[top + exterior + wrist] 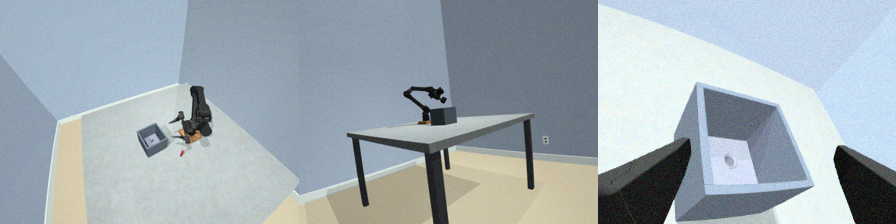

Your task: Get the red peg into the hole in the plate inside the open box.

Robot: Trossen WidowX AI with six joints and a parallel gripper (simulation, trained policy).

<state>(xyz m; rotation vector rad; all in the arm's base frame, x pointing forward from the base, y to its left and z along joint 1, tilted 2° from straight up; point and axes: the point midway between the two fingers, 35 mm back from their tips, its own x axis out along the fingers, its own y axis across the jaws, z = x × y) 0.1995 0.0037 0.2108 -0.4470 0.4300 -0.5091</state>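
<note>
The red peg [181, 153] lies on the table to the front right of the box, apart from it and from the arm. It does not show in the other views. The grey open box [157, 148] [443, 115] [748, 200] stands upright. A pale plate [155, 137] [742, 173] with a small hole [151, 140] [729, 160] lies on its bottom. My gripper [175, 128] [442, 99] [763, 150] is open wide and empty. It hangs in the air beside the box on its right, above the rim, pointing toward the box.
The arm's base stands on a small wooden board [196, 136] [424, 122] right of the box. The grey table [131, 181] [445, 132] stands near the room's corner walls.
</note>
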